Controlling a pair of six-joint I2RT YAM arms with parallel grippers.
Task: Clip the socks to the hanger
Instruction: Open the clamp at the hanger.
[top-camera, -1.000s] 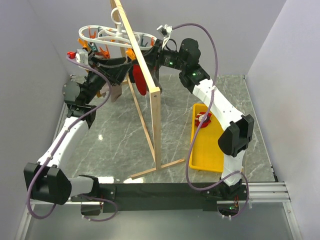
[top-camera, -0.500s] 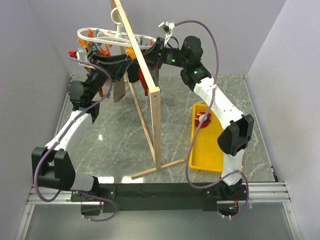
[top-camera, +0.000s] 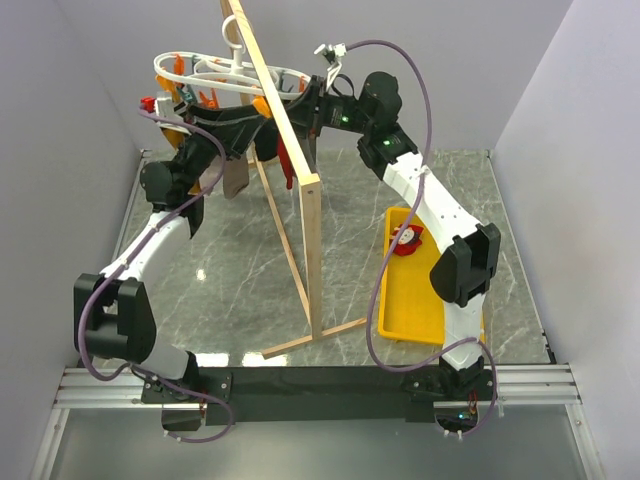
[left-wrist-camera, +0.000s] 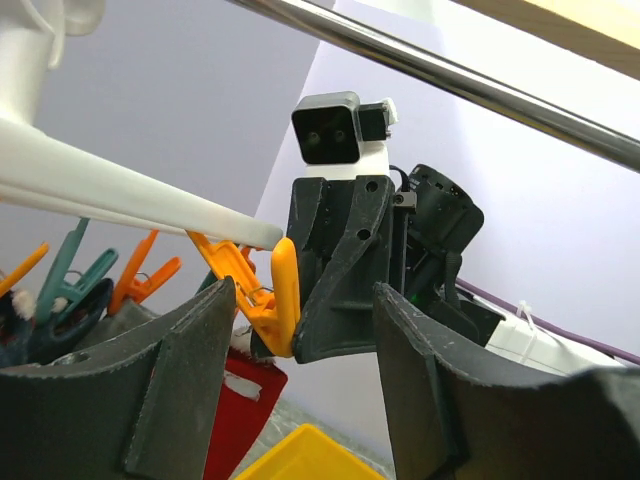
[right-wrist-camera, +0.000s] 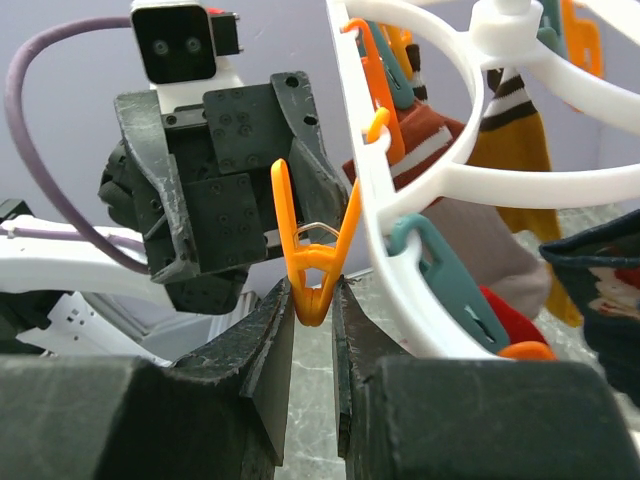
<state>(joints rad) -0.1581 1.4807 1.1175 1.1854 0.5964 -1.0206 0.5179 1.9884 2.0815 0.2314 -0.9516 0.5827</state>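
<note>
place: robot lab cell | grey partition walls (top-camera: 60, 100) | marbled tabletop (top-camera: 230, 270) | aluminium rail (top-camera: 540, 385)

Left gripper (left-wrist-camera: 305, 320) gapes below an orange clip (left-wrist-camera: 284, 290); right gripper (left-wrist-camera: 288, 345) seemingly pinches it.

White arm links (top-camera: 428, 200), black joints (top-camera: 465, 265), purple cables (right-wrist-camera: 60, 35), black jaws, white wrist cameras (right-wrist-camera: 183, 45).

No word, number or brand mark was legible in any of my views. The white markings on the red sock (top-camera: 405, 240) in the yellow tray (top-camera: 425, 312) were too small for me to read.
</note>
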